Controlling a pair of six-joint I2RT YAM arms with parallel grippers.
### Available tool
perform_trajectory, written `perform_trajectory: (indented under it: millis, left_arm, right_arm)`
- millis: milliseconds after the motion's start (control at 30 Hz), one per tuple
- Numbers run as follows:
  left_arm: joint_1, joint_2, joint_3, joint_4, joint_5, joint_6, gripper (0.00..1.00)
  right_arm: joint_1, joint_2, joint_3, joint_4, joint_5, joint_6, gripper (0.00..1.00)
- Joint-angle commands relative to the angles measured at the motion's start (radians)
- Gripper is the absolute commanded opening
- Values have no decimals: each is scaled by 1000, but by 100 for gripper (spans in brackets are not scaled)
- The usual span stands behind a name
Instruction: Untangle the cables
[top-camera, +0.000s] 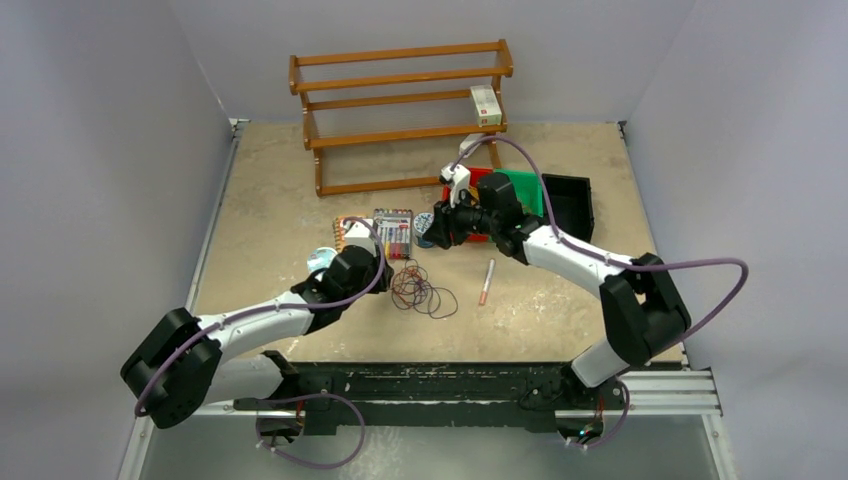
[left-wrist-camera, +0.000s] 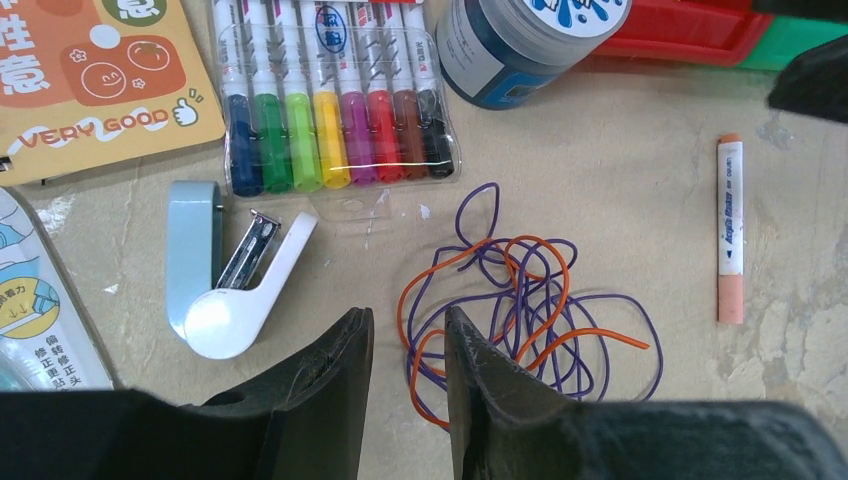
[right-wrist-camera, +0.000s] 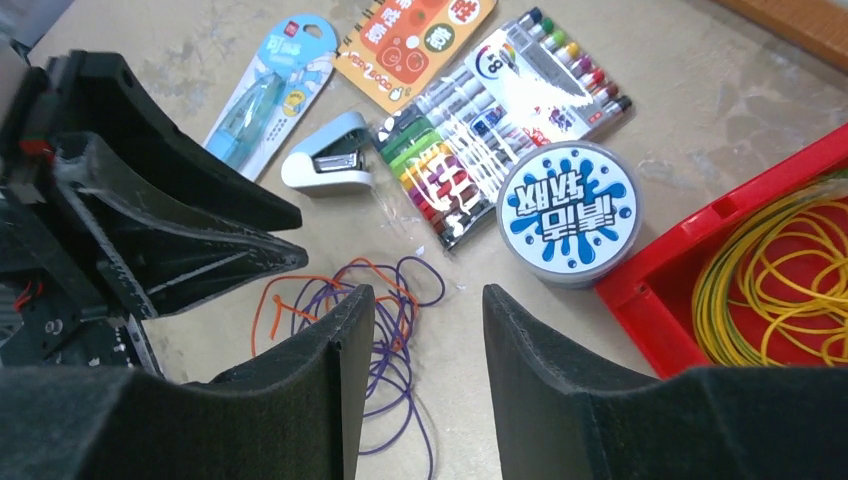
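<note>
A tangle of orange and purple cables (left-wrist-camera: 530, 300) lies on the table in front of the marker pack; it also shows in the top view (top-camera: 422, 290) and the right wrist view (right-wrist-camera: 318, 292). Yellow cables (right-wrist-camera: 780, 270) lie coiled in the red bin (right-wrist-camera: 680, 270). My left gripper (left-wrist-camera: 405, 325) is open and empty, low over the tangle's left edge, with cable loops showing between its fingertips; it also shows in the top view (top-camera: 385, 270). My right gripper (right-wrist-camera: 428, 300) is open and empty, above the table between the tangle and the red bin; it also shows in the top view (top-camera: 437, 228).
A marker pack (left-wrist-camera: 335, 100), a stapler (left-wrist-camera: 230, 290), a paint jar (left-wrist-camera: 520, 40), a loose orange-capped marker (left-wrist-camera: 730, 230) and a notebook (left-wrist-camera: 100, 70) surround the tangle. Green (top-camera: 525, 190) and black (top-camera: 570, 200) bins and a wooden rack (top-camera: 400, 110) stand behind.
</note>
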Motion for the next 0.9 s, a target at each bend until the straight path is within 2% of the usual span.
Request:
perform_trajectory:
  millis: [0,167,300,667,867]
  left_arm:
    - [-3,-32,-2,21,-26,-16,31]
    - [-3,-23,-4,31,-27,-19,31]
    - [-3,-15,4,30,-29,-13,31]
    - [-4,-8,11,36,-38,-23,30]
    - [-3,-10,10,35,-42,-23,31]
  right_arm:
    - [4,-10,8,70,-57,-12,47]
    - [27,-57,-125,226,-188,-93,49]
    - [74,-88,-220,355,-193,-90,52]
    - [152,2,-186,374,-170,-80,61]
    - [158,64,-152,379,-183,-83,62]
